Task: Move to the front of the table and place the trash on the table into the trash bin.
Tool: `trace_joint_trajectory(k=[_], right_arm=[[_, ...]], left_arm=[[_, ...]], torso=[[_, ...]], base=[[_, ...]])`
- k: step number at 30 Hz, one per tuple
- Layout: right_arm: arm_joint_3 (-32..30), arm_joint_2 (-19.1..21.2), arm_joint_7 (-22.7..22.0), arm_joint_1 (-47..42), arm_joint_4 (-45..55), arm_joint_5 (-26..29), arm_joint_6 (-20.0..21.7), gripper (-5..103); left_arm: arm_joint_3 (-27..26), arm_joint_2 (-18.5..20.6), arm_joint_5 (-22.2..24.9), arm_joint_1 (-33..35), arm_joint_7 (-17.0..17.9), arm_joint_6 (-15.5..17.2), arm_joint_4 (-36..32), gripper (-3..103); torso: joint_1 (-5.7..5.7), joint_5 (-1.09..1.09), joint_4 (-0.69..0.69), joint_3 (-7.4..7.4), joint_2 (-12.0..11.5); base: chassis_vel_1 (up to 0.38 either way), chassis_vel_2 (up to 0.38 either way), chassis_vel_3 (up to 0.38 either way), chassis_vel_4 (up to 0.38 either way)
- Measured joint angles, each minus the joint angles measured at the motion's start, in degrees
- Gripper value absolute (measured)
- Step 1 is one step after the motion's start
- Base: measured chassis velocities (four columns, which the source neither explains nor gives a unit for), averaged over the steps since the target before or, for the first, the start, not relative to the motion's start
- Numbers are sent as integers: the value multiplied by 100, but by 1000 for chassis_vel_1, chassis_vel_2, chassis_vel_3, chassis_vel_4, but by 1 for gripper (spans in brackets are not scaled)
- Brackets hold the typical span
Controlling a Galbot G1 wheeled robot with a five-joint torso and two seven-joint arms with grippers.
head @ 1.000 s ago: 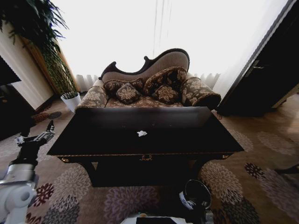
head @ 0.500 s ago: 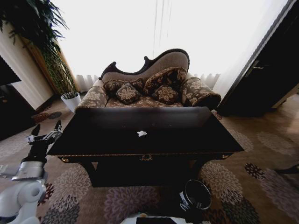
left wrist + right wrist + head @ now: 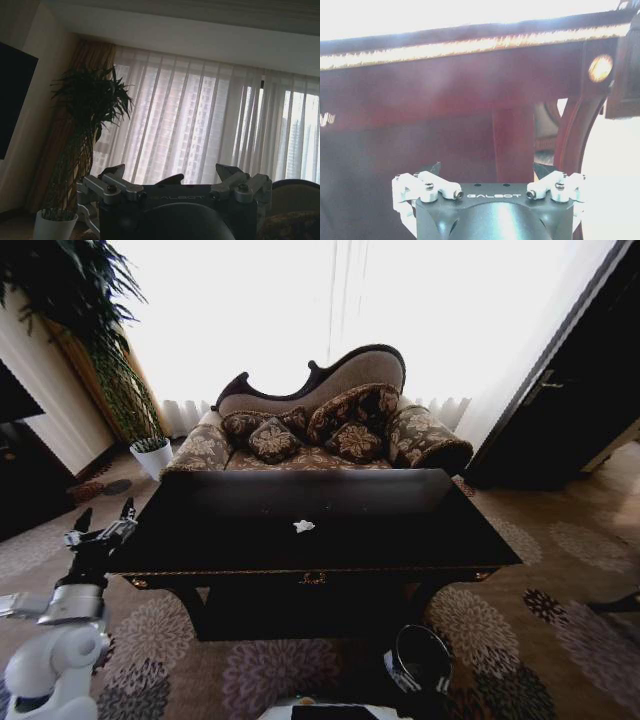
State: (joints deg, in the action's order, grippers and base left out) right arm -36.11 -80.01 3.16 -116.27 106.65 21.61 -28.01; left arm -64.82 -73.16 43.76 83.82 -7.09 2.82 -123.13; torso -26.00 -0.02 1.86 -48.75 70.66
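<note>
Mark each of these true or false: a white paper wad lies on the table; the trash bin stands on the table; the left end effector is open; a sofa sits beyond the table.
1. A white paper wad lies on the table. True.
2. The trash bin stands on the table. False: it stands on the carpet in front of it.
3. The left end effector is shut on the wad. False: it is open and empty, raised at the table's left end.
4. A sofa sits beyond the table. True.
</note>
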Motion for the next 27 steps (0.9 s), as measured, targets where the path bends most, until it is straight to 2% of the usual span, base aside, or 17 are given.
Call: trace_joint_trajectory(k=[15, 24, 27], right_arm=[[-867, 65, -299, -512, 1759, 524, 168, 100], [-1371, 113, -453, -565, 2629, 924, 569, 100], [-1522, 204, -508, -403, 2928, 1086, 814, 100]], left_arm=[[-28, 25, -16, 100, 0, -3, -70, 100], [-59, 33, -15, 110, 1, 4, -64, 100], [-59, 29, -17, 119, 0, 6, -68, 100]], torso=[[0, 1, 0, 0, 0], [0, 0, 0, 0, 0], [0, 0, 1, -1, 0]], base=[[0, 0, 0, 0], [0, 0, 0, 0], [0, 0, 0, 0]])
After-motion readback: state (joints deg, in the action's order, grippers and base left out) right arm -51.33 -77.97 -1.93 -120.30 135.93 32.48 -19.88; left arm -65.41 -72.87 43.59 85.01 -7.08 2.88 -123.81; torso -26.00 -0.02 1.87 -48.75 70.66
